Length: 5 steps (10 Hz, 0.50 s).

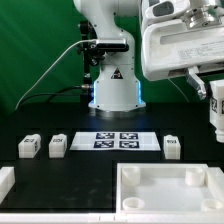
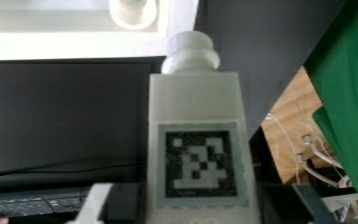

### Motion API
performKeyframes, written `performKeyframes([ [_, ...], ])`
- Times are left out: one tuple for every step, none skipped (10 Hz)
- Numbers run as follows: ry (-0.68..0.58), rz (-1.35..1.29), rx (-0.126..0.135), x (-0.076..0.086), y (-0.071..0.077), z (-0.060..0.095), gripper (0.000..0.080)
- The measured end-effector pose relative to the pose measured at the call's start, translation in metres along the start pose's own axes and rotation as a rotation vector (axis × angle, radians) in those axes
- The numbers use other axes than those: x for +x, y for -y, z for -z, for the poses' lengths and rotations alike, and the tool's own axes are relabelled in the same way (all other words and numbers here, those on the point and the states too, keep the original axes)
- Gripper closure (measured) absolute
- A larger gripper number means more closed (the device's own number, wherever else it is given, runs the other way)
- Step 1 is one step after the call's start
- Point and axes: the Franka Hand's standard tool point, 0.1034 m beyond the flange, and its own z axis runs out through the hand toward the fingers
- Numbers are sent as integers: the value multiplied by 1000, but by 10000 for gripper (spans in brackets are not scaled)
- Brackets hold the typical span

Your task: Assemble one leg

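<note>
My gripper [image 1: 211, 92] is raised high at the exterior view's right and is shut on one leg [image 1: 216, 106], a stubby white block with a square tag. In the wrist view this leg [image 2: 201, 120] fills the middle. Its rounded peg end points away from the camera and its tag faces the camera. The gripper [image 2: 202, 216] clamps its near end, and one white finger [image 2: 115, 205] shows beside it. Three more legs lie on the black table: two [image 1: 28, 146] [image 1: 57, 146] at the left and one [image 1: 172, 146] at the right.
The large white square tray-like piece [image 1: 128, 192] with corner recesses lies at the front right. The marker board [image 1: 118, 140] lies in front of the robot base [image 1: 112, 90]. Another white part [image 1: 5, 181] pokes in at the front left edge.
</note>
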Motion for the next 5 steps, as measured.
performKeyframes([
  [32,36,-8,-23,0,-15,506],
  [84,52,-20,-29,-4,-36,506],
  [58,68,-34,-14,-13,-43,506],
  [55,62,-41,-15,-19,-52,506],
  [62,62,-41,-22,-19,-61,506],
])
